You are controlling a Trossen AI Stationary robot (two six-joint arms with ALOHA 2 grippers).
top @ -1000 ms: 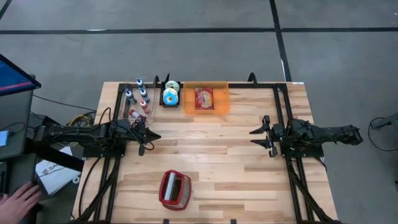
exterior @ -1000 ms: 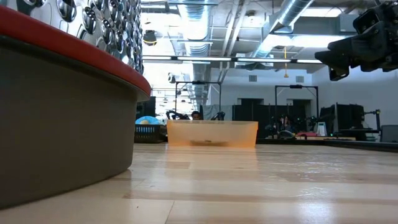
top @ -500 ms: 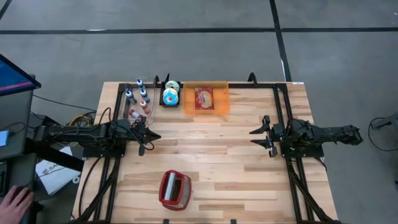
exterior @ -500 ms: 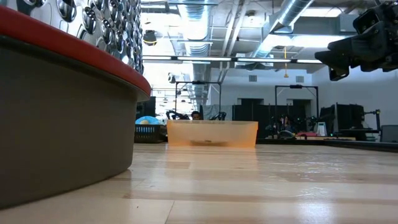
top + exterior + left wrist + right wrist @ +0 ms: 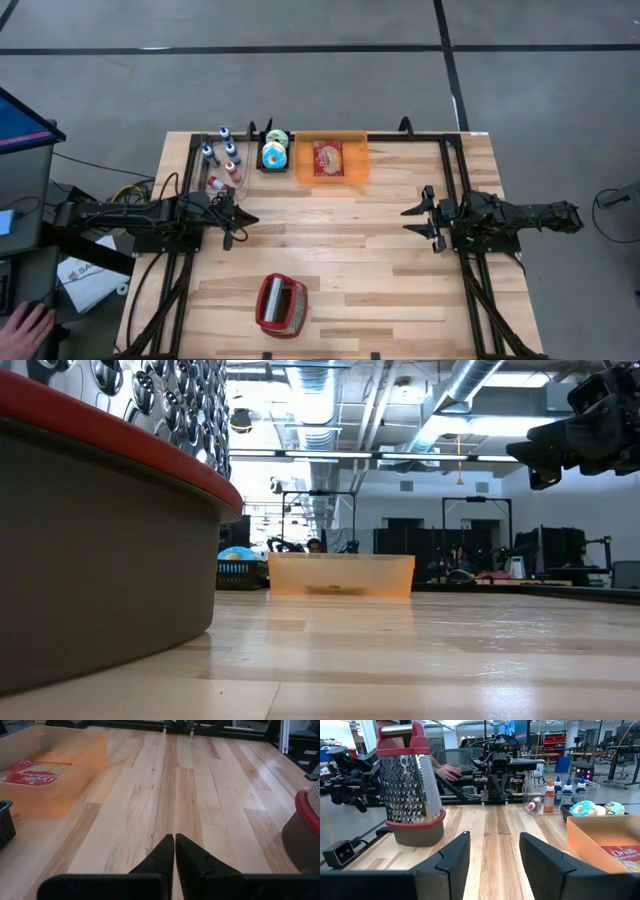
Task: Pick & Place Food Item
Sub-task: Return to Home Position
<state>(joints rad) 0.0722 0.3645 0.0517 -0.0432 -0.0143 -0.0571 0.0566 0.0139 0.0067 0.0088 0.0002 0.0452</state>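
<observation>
At the table's point(image 5: 340, 260) far edge, abt midway along, sits the orange bin point(image 5: 356, 160) w/ the red popcorn bag point(image 5: 328, 157) lying flat inside. Just beside it, toward the left arm, the black bin point(image 5: 261, 165) holds the blue donut point(image 5: 273, 156) and the white donut point(image 5: 281, 139). Next along is a cluster of small bottles point(image 5: 222, 158). A grater point(image 5: 280, 303) (grey-brown base with a red rim, red handle, metal faces) stands upright near the front edge, well apart from the rest. Only bare wood lies betw. each gripper and the bins.

Left gripper point(image 5: 247, 220) hangs over the table's left side, fingers pressed together, holding nothing; the black bin is near it. Right gripper point(image 5: 407, 221) hangs opp. it, fingers spread, empty, well apart from the popcorn bag. A person's hand point(image 5: 25, 325) shows off the table, by the left arm's base.
</observation>
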